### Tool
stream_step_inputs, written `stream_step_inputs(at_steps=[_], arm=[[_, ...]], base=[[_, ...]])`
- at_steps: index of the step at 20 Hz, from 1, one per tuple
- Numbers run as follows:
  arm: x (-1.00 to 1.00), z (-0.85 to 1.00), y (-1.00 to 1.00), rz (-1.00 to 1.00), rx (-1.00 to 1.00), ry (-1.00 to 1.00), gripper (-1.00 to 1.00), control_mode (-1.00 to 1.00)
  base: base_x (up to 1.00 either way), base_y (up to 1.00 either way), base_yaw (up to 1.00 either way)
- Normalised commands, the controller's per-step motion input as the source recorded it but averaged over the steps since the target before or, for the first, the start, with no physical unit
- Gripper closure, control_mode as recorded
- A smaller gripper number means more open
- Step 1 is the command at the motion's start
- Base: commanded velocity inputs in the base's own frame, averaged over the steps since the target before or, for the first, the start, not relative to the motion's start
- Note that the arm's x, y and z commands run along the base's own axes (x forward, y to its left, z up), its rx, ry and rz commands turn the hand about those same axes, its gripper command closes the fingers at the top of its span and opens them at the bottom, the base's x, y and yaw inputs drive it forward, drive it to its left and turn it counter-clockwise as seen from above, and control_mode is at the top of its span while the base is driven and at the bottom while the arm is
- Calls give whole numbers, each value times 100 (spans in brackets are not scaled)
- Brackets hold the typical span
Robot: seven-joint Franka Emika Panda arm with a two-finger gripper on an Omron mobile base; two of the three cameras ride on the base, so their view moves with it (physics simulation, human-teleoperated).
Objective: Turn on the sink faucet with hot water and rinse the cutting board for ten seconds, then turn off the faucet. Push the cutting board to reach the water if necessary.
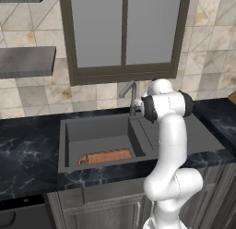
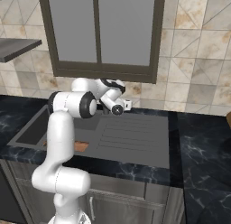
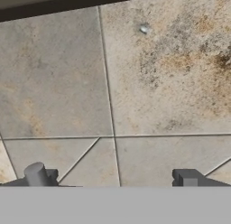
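The dark grey sink (image 1: 99, 131) is set in the black countertop. The reddish-brown cutting board (image 1: 106, 156) lies along the basin's front wall, with its handle loop to the left. The slim grey faucet (image 1: 133, 98) stands behind the basin, its spout angled left over it. The water is out of view. My gripper (image 2: 127, 102) hovers by the faucet's post, over the back of the drainboard (image 2: 131, 135), pointing at the tiled wall. In the hand view the gripper (image 3: 113, 180) is open with nothing between the fingertips (image 3: 187, 178). A small grey cylinder (image 3: 35, 174) touches the left tip.
A dark-framed window (image 1: 124, 34) sits above the sink. A grey shelf (image 1: 25, 61) juts from the wall at the upper left. Black marbled countertop (image 1: 27, 154) runs on both sides of the sink. My own arm (image 1: 170, 145) blocks the drainboard's middle in the left base view.
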Motion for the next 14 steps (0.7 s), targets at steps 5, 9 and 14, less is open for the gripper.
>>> stream_step_inputs(at_steps=[5,9,14], arm=[[-9,0,-22,0,0,0,-100,-100],[-22,0,-26,0,0,0,-100,-100],[-31,0,-25,0,0,0,-100,-100]], base=[[0,0,0],[0,0,0],[0,0,0]])
